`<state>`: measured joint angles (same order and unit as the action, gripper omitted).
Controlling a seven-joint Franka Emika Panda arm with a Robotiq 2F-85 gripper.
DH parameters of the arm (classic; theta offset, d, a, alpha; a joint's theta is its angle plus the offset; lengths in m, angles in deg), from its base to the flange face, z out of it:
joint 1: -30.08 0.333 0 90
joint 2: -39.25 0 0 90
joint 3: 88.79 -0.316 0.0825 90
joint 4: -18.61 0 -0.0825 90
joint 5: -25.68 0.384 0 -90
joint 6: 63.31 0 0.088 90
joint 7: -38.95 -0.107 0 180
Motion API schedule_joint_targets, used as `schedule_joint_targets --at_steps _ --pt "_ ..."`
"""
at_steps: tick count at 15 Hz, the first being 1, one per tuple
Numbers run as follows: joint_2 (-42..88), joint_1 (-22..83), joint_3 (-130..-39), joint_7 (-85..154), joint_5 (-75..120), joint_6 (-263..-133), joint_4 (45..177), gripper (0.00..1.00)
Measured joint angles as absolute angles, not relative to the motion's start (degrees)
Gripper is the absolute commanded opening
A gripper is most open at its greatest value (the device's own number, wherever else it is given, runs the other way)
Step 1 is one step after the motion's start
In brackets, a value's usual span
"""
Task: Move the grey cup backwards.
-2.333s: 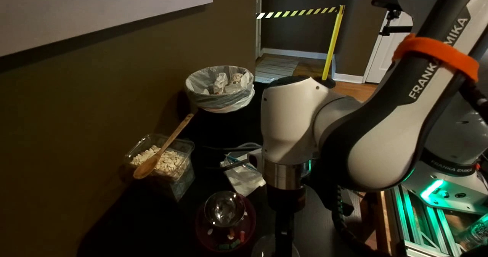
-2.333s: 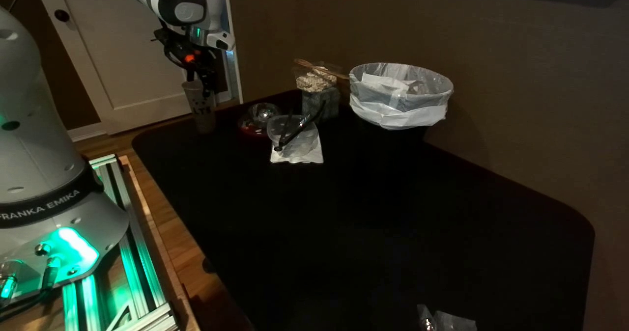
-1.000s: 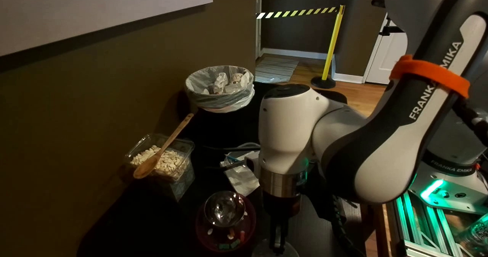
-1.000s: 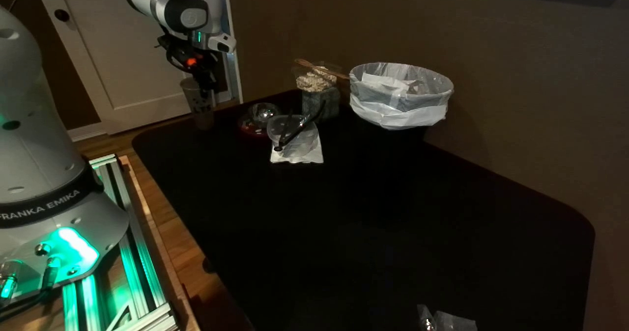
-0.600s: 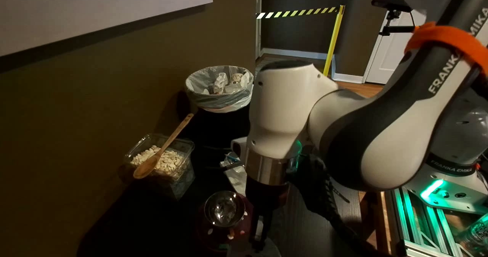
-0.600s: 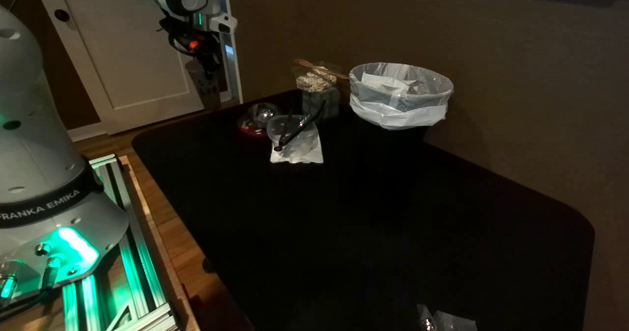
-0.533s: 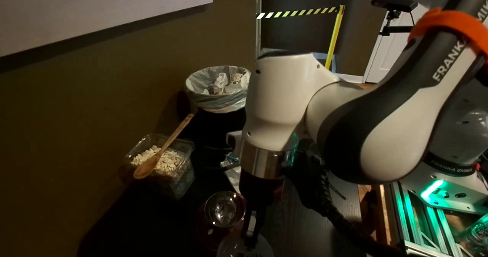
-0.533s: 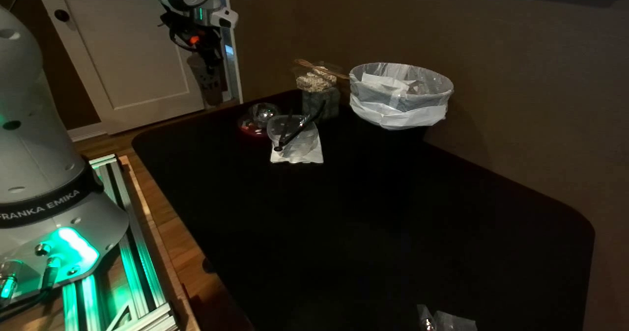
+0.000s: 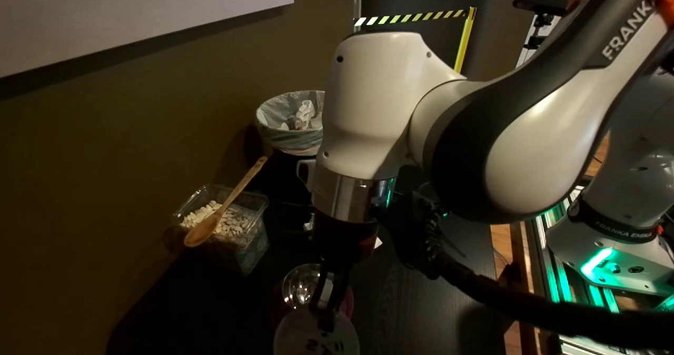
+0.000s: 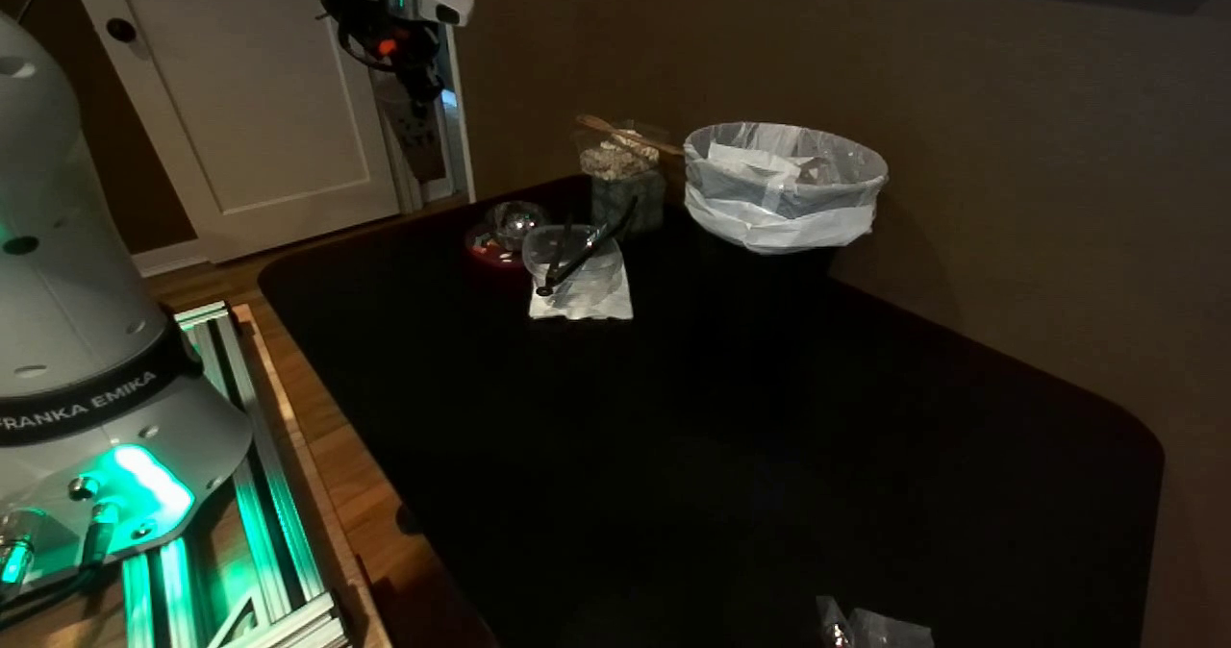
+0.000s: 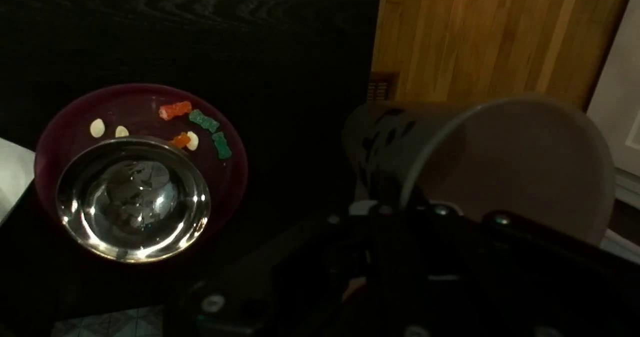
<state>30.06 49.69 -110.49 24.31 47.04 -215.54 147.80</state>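
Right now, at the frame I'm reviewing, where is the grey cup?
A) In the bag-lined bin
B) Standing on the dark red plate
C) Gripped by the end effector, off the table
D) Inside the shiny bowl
C: the wrist view shows the end effector closed on the grey cup near its rim, and in an exterior view the cup's base shows above the edge of the table.
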Motion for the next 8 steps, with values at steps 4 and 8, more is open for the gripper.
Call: schedule_joint_targets --at_steps 4,8 --pt "26.7 51.5 -106.2 13.9 35.8 -219.7 143.3 0.01" --pt "21.4 55.4 -100.2 3.8 23.9 -216.1 135.0 0.01"
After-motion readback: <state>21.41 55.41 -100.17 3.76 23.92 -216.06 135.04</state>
